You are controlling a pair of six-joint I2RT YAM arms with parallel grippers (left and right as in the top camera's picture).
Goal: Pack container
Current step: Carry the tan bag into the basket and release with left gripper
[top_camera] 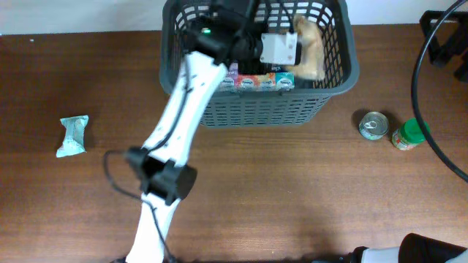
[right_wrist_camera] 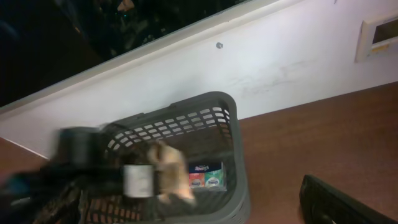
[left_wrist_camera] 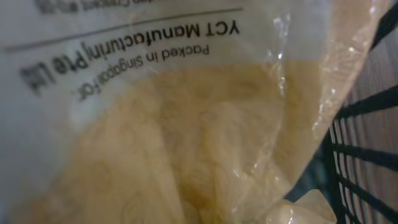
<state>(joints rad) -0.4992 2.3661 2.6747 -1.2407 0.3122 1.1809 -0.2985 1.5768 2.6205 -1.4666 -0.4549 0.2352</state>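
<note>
Three items are found outside the container [top_camera: 256, 109]: a teal packet [top_camera: 73, 136] well apart at the left of the table [top_camera: 292, 204], and a tin can [top_camera: 374, 125] with a green-lidded jar [top_camera: 407, 136] just beside it, both near the container's near right corner. The container itself is set at the far middle of the table. Inside it, a row of colourful cartons [top_camera: 259, 82] is seen along the near wall, so part of the packing is judged to be done.

The left arm is stretched from the near edge over the container's rim. The left gripper [top_camera: 292, 48] is held over the right half of the interior, right against a clear bag of pale yellow food [top_camera: 311, 45]. The left wrist view is filled by that bag and its printed label, with the lattice wall showing at the right. The bag is clamped between the fingers. The bag is within the container's outline, but whether it is resting on the floor cannot be made out.

Of the right gripper [right_wrist_camera: 339, 202], only a dark edge is caught in its own view, and its fingers are open.

The bag is judged to be the item in hand. The three loose items are judged to be what is left to pack.
</note>
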